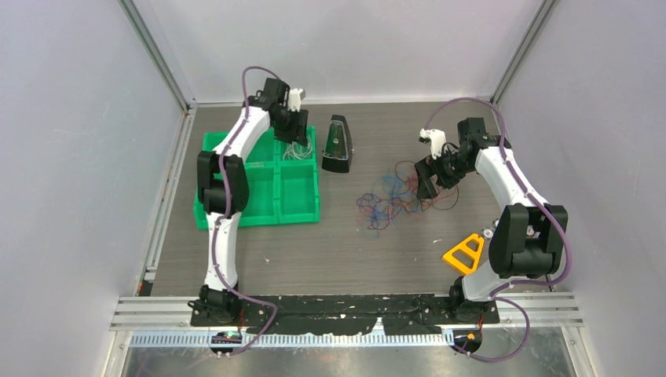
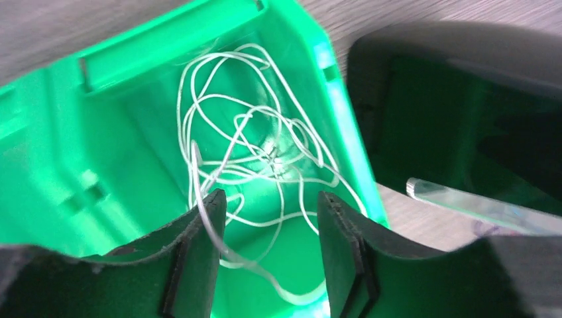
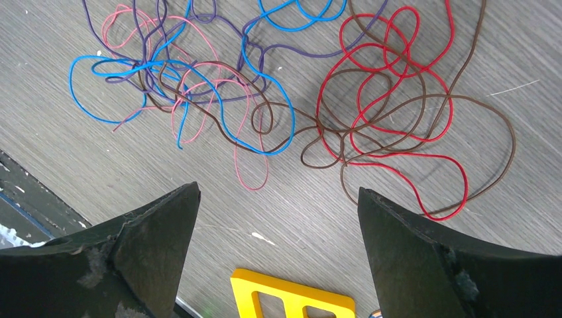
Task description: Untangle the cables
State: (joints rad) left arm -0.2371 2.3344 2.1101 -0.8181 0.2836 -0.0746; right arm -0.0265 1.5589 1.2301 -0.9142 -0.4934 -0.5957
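A tangle of coloured cables (image 1: 393, 196) lies on the table; in the right wrist view I see red (image 3: 397, 86), brown (image 3: 278, 112), blue (image 3: 219, 93), pink (image 3: 192, 112) and purple (image 3: 199, 40) strands knotted together. My right gripper (image 3: 278, 199) is open and empty just above the right side of the tangle (image 1: 428, 184). A white cable (image 2: 252, 146) lies coiled in the back right compartment of the green bin (image 2: 59, 165). My left gripper (image 2: 272, 205) is open over that compartment (image 1: 294, 141); a strand of the white cable runs across its left finger (image 2: 199, 245).
A black metronome (image 1: 338, 145) stands just right of the green bin (image 1: 259, 208). A yellow triangular frame (image 1: 465, 253) lies near the right arm's base, also in the right wrist view (image 3: 291, 298). Walls enclose the table on three sides.
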